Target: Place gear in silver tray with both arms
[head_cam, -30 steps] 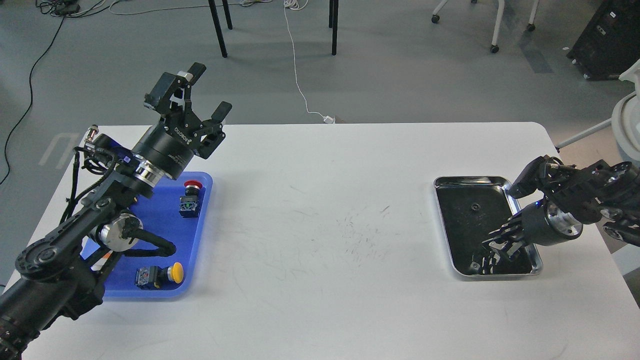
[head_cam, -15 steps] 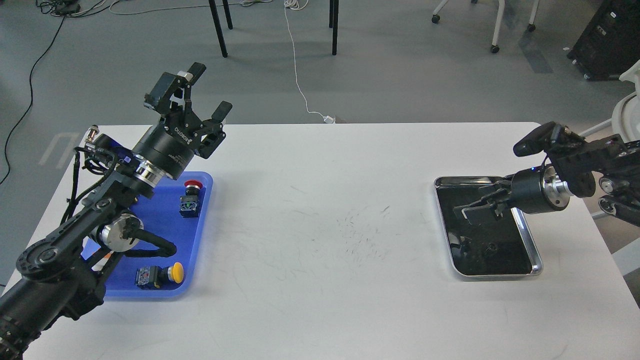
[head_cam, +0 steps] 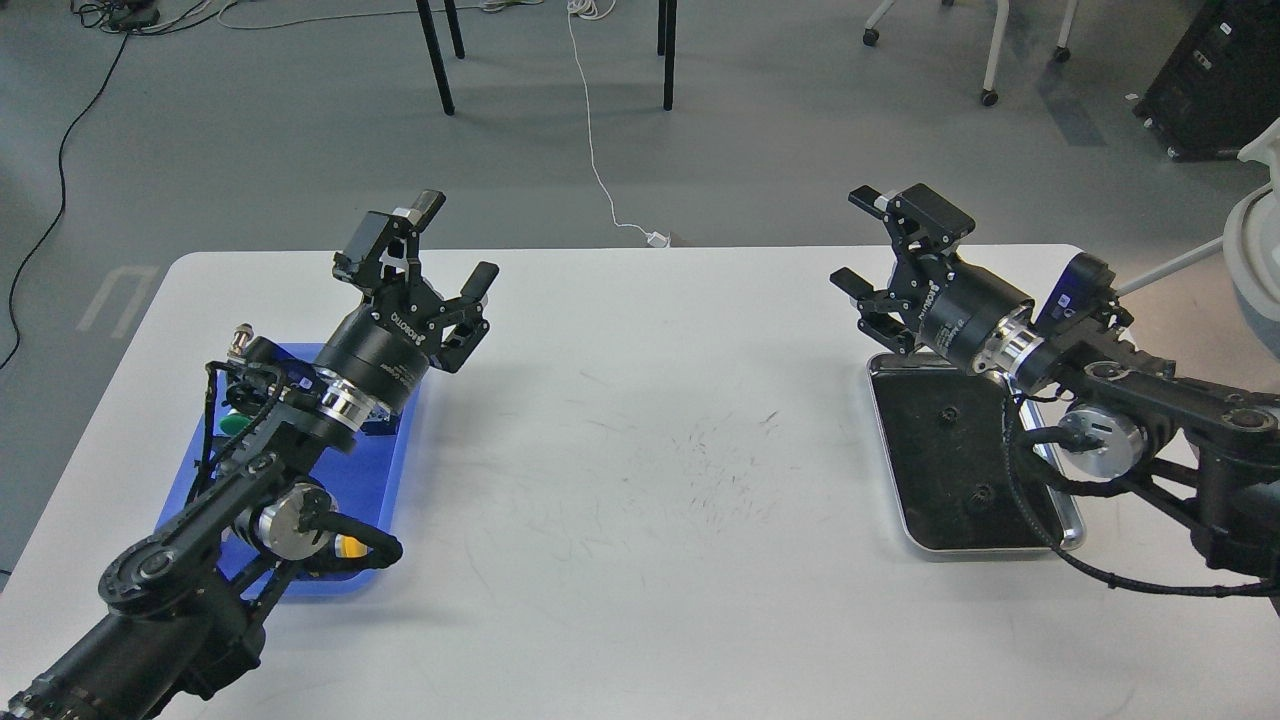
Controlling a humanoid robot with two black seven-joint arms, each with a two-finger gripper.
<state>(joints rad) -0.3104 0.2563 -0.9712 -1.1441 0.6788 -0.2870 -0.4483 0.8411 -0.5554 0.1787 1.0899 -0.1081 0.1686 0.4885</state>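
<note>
**Both arms up, 2 small parts lying in the silver tray**

Since 0.5 s ago the right gripper (head_cam: 868, 240) has lifted out of the silver tray (head_cam: 1072, 530) and now hangs raised above that tray's far rim, fingers pointing up and away. The left gripper (head_cam: 452, 243) has shifted toward the tray's side of the table and sits lower than before, well apart from the tray, across the bare white table (head_cam: 650, 480).

Each gripper has its fingers spread wide with nothing between them.

On the tray's dark bottom lie 2 small round dark things, one near the far end (head_cam: 948, 411) and one toward the near end (head_cam: 982, 493). They are likely gears, though too small to be sure. Judging from that, the placing looks done or nearly so.

The tray's long axis runs from far to near, slightly slanted. The right gripper is just above its far end; the left gripper is far to the tray's left, over the blue tray (head_cam: 365, 485). Any further work at the silver tray falls to the right arm.

The right arm covers the tray's right rim, and the left arm hides most of the blue tray's contents.
</note>
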